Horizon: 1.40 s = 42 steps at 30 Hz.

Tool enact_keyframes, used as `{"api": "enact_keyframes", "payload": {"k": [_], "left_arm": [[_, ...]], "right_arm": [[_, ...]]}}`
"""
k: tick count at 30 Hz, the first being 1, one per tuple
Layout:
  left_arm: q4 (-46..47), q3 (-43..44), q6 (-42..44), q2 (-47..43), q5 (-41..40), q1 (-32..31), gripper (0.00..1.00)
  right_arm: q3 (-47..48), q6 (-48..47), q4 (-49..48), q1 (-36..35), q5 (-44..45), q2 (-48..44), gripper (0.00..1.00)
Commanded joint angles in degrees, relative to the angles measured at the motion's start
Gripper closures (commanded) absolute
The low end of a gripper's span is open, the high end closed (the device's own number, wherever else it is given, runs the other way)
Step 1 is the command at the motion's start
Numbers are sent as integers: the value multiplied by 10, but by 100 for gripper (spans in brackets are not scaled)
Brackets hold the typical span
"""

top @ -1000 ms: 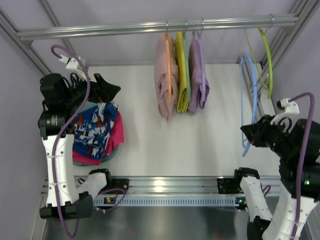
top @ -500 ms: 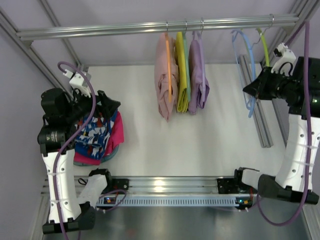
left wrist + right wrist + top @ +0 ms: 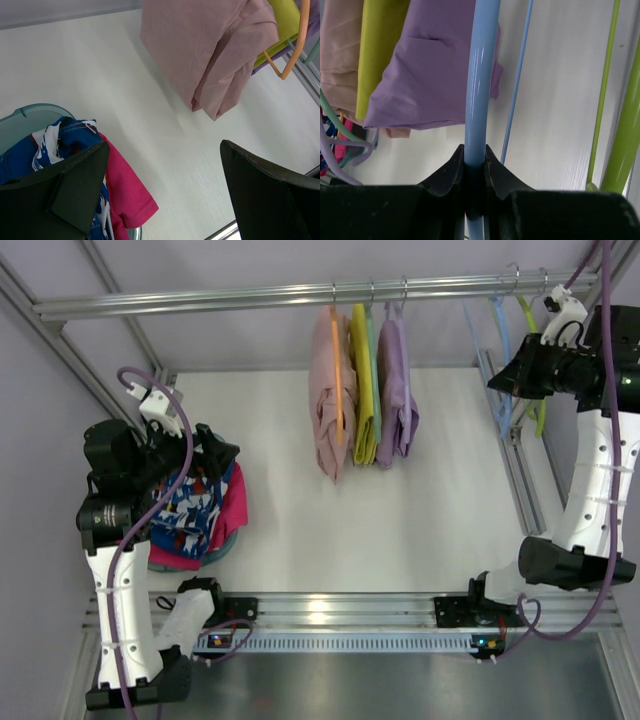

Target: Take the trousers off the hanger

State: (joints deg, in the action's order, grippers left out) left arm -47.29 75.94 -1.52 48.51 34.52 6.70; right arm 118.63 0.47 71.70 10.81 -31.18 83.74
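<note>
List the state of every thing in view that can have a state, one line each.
trousers: off the hanger, heaped in the basin.
hanger: bare, gripped.
right tool: shut on the hanger.
left tool: open, empty.
pink garment: hung on the rail.
yellow garment: hung.
lilac garment: hung.
magenta garment: in the basin, partly under the trousers.

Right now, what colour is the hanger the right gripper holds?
The hanger is light blue; right wrist view.
</note>
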Motion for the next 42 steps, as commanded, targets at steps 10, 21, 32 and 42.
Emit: {"api": "enact_keyframes", "payload": {"k": [10, 21, 32, 42], "left_arm": [[3, -4, 8, -6, -13, 2, 2], [3, -9, 10, -1, -24, 2, 2], [3, -17, 10, -3, -24, 2, 2], [4, -23, 10, -18, -19, 2, 2]], "right_arm": [[86, -9, -20, 72, -38, 84, 100], [47, -8, -1, 124, -42, 73, 100], [84, -54, 83, 127, -14, 66, 100], [160, -85, 142, 126, -71, 43, 100]]}}
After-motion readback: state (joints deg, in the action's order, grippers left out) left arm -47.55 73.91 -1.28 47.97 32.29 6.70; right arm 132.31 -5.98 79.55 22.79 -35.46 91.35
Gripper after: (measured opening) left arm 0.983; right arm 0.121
